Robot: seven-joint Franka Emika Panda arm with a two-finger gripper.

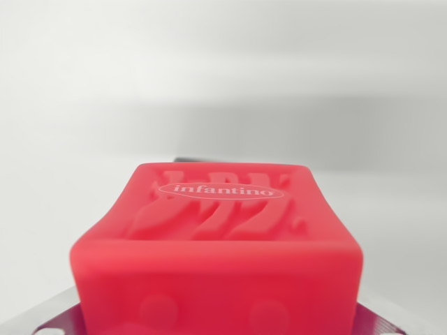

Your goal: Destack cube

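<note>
A red cube (pixel 220 244) fills the lower middle of my wrist view, so close that its near face is soft and out of focus. Its upper face tilts away from me and carries raised wavy relief with an oval badge (pixel 224 189) reading "infantino". On the blurred near face I can just make out two rounded bumps low down.

At the bottom corners, metal parts of my gripper (pixel 220 328) show on both sides of the cube: a grey piece with a small slot (pixel 50 322) on the wrist view's left, a ridged edge (pixel 380 322) on the wrist view's right. The cube sits between them, but the contact itself is hidden by the cube's body, so I cannot tell whether my fingers are clenched on it or loose.

Just behind the cube's far edge a thin dark strip (pixel 192 159) peeks out; I cannot tell what it is. Beyond it lies only a pale, blurred white-grey background (pixel 223 77), with a slightly darker band across the middle.
</note>
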